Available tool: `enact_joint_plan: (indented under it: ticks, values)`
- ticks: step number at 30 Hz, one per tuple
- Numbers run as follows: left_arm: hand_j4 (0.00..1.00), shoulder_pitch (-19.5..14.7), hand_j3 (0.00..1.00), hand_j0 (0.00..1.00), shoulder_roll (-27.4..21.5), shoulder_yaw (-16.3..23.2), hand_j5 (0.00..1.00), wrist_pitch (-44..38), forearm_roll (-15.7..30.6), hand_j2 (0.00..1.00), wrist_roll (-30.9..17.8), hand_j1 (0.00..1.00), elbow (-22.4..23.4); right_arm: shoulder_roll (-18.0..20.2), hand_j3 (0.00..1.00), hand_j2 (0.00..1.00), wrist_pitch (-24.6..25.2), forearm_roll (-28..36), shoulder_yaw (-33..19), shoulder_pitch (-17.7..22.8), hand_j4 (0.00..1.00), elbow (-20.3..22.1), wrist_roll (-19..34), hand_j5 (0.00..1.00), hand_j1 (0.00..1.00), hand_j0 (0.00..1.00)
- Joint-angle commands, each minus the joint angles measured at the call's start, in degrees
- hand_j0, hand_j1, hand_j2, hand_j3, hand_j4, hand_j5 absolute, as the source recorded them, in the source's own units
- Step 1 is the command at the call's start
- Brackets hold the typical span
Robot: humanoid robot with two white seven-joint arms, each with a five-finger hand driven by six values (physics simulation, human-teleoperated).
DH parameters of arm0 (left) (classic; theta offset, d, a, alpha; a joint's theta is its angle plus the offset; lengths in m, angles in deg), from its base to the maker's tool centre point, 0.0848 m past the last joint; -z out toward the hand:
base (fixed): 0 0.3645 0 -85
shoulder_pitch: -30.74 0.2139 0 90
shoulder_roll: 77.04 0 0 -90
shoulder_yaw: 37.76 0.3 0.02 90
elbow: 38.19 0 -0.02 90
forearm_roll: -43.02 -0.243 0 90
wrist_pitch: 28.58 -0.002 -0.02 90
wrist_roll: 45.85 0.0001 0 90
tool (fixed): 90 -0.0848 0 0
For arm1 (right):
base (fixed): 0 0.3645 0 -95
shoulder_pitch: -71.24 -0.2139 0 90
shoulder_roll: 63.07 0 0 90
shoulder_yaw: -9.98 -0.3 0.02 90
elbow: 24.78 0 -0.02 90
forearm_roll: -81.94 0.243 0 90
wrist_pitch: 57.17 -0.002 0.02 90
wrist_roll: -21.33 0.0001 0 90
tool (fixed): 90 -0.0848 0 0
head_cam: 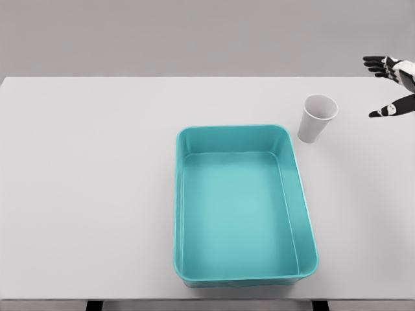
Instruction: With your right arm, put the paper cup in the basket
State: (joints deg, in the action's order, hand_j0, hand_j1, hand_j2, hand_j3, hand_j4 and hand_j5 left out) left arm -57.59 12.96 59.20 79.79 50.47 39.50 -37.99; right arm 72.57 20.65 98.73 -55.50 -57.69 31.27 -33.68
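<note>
A white paper cup stands upright on the table, just beyond the far right corner of the teal basket. The basket is a shallow rectangular tub with nothing inside it. My right hand enters at the right edge, a little to the right of the cup and apart from it. Its fingers are spread and the thumb points toward the cup, with nothing held. The left arm does not appear in the head view.
The white table spans the whole view, with its front edge at the bottom and its far edge against a grey wall.
</note>
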Motion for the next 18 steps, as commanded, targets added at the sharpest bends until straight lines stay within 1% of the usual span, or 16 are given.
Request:
enact_joint_plan:
  ticks: [1,3,4,10,18]
  values:
    - [1.00,0.0,1.00,1.00,0.0,0.0,1.00,0.0,0.0,1.00,0.0,1.00,0.0,-1.9,1.00,1.00,0.1,0.3,0.4,0.0,1.00,-1.1,0.0,1.00,1.00,1.00]
    - [1.00,0.0,1.00,1.00,0.0,0.0,1.00,0.0,0.0,1.00,0.0,1.00,0.0,-3.5,1.00,1.00,2.9,0.3,0.4,-0.8,1.00,-0.8,0.0,1.00,1.00,1.00]
    - [1.00,0.0,1.00,1.00,0.0,0.0,1.00,0.0,0.0,1.00,0.0,1.00,0.0,-3.9,1.00,1.00,3.3,0.3,0.4,-0.8,1.00,-0.6,0.0,1.00,1.00,1.00]
    - [1.00,0.0,1.00,1.00,0.0,0.0,1.00,0.0,0.0,1.00,0.0,1.00,0.0,-4.7,1.00,1.00,3.3,0.4,0.4,-0.7,1.00,0.0,0.0,1.00,1.00,1.00]
    - [1.00,0.0,1.00,1.00,0.0,0.0,1.00,0.0,0.0,1.00,0.0,1.00,0.0,-5.0,1.00,1.00,2.9,0.4,1.1,0.4,1.00,0.0,0.0,1.00,1.00,1.00]
